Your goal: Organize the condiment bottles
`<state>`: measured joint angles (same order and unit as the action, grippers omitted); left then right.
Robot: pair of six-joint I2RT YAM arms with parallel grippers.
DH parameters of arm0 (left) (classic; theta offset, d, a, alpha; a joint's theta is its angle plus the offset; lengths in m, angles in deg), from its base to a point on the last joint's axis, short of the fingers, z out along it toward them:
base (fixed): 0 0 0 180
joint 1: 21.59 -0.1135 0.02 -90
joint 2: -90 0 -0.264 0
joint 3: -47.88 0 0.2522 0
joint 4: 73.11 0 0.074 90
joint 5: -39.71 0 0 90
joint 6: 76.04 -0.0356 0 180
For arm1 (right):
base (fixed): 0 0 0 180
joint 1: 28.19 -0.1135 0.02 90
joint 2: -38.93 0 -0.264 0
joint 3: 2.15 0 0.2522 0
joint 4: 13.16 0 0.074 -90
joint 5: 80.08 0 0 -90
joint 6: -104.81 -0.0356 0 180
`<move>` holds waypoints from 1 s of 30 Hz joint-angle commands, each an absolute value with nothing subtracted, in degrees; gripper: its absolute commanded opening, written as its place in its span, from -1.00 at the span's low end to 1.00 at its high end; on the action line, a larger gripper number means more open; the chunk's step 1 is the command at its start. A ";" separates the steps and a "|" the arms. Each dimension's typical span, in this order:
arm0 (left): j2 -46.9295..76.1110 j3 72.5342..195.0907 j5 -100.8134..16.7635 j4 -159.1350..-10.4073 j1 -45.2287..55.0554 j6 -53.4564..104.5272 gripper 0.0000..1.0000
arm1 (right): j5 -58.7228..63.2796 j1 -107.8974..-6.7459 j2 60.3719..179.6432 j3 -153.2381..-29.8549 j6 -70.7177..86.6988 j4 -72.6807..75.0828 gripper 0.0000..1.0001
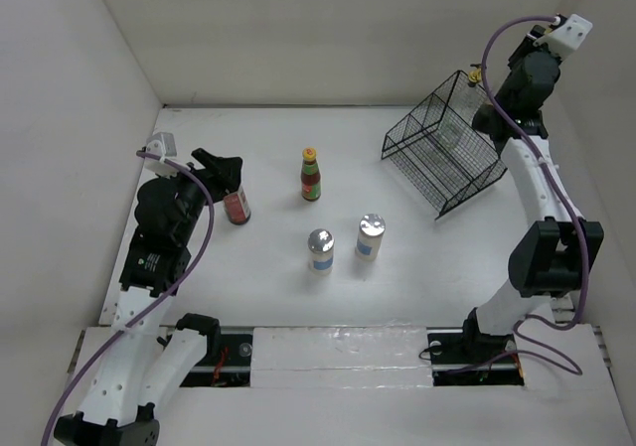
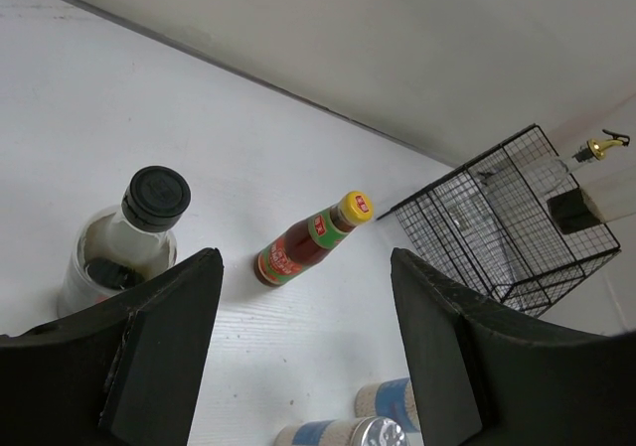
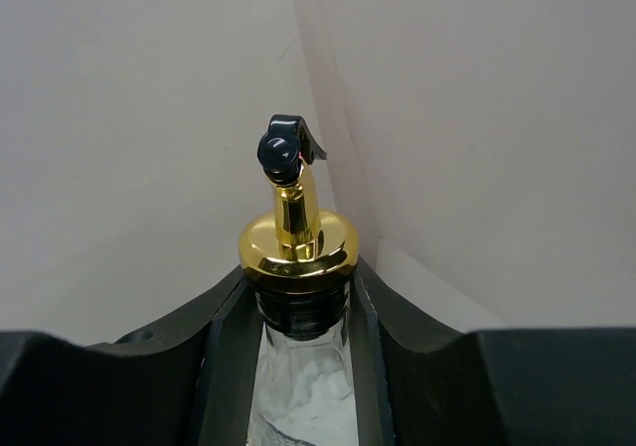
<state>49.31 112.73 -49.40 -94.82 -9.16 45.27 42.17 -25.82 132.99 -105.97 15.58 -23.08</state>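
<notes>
Right arm stretched high toward the far right corner, right gripper (image 3: 303, 312) clenched on the gold-spouted cruet's (image 3: 298, 237) neck, spout above the black wire basket's (image 1: 437, 158) rim, left arm folded high, left gripper (image 2: 306, 312) released, jaws apart just beside the jar (image 1: 237, 207), sauce bottle (image 1: 311, 175) and two shakers (image 1: 320, 250) (image 1: 371, 236) standing between the arms.
</notes>
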 commanded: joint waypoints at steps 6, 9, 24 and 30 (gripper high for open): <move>49.22 112.36 -48.70 -91.71 -8.84 44.45 0.28 | 50.87 -29.16 134.46 -110.21 19.54 -35.16 -0.64; 49.22 112.36 -48.70 -91.71 -8.84 44.45 0.28 | 53.77 -29.69 136.66 -110.74 23.32 -37.45 -0.64; 48.69 112.36 -48.18 -91.71 -8.84 44.45 0.28 | 56.06 -30.30 138.24 -101.78 24.83 -43.78 -0.64; 48.69 112.36 -47.65 -91.71 -8.84 44.45 0.28 | 55.45 -29.69 138.77 -98.36 21.32 -41.85 -0.55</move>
